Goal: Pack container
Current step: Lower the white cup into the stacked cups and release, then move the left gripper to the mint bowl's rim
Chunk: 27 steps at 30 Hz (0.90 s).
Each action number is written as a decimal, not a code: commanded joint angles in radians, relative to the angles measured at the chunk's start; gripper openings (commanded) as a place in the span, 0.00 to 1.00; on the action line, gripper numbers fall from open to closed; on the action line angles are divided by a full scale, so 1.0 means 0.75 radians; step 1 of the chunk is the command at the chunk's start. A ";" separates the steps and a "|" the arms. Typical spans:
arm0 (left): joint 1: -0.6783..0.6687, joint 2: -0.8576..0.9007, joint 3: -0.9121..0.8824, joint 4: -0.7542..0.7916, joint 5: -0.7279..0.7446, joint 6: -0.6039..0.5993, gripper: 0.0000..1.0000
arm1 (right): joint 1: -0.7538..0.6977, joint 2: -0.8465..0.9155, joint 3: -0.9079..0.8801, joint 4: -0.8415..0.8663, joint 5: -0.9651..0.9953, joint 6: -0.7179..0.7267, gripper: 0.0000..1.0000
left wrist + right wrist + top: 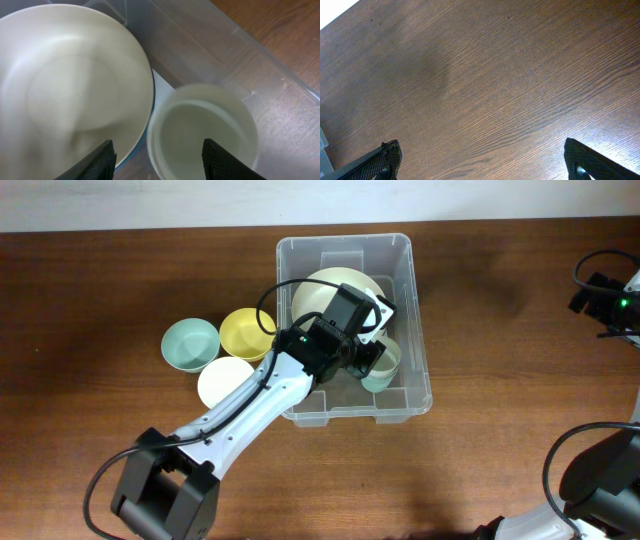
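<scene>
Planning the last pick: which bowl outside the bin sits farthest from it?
The mint-green bowl, leftmost; the yellow bowl and white bowl lie nearer the container.

Probably a robotics lab: two cabled robot arms (250, 395) at a plain wood-grain table (100, 260).

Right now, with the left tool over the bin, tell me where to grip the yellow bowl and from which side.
Grip the yellow bowl by its far rim, coming straight down, one finger inside and one outside. It sits upright and open, and the mint bowl and white bowl crowd its left and near sides.
</scene>
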 commanded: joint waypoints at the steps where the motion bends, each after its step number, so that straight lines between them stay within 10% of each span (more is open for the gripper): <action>1: 0.027 -0.007 0.037 0.006 -0.049 0.010 0.60 | -0.003 -0.032 0.020 0.002 0.012 0.005 0.99; 14: 0.609 -0.199 0.068 -0.210 -0.163 -0.448 0.66 | -0.003 -0.032 0.020 0.003 0.012 0.005 0.99; 27: 1.159 0.092 0.059 -0.437 0.089 -0.554 0.78 | -0.003 -0.032 0.020 0.002 0.012 0.005 0.99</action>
